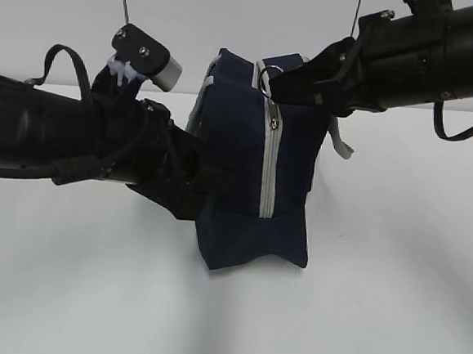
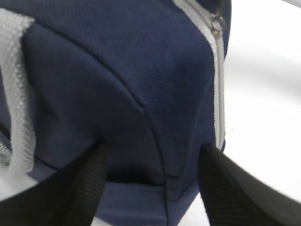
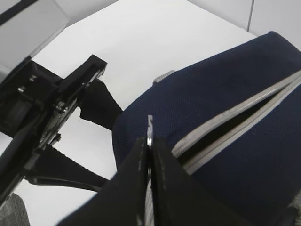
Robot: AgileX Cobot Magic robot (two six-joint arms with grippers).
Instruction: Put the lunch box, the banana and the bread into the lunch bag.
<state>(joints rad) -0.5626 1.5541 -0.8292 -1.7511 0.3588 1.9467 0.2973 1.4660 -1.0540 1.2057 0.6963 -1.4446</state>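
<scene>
Right wrist view shows the right gripper (image 3: 149,155) pinched on the ring pull (image 3: 149,132), while the left gripper (image 2: 150,188), jaws apart, braces the lunch bag (image 1: 246,161) on the counter (image 1: 374,303); pulling steadily along the zipper should work best.

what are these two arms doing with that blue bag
The two arms are working the zipper on the lunch bag. The left hand has its fingers spread either side of the bag's lower end, bracing it. The right hand is shut on the zipper's ring pull near the top. The right wrist view shows the zipper partly open. No food or lunch box is in view.
</scene>
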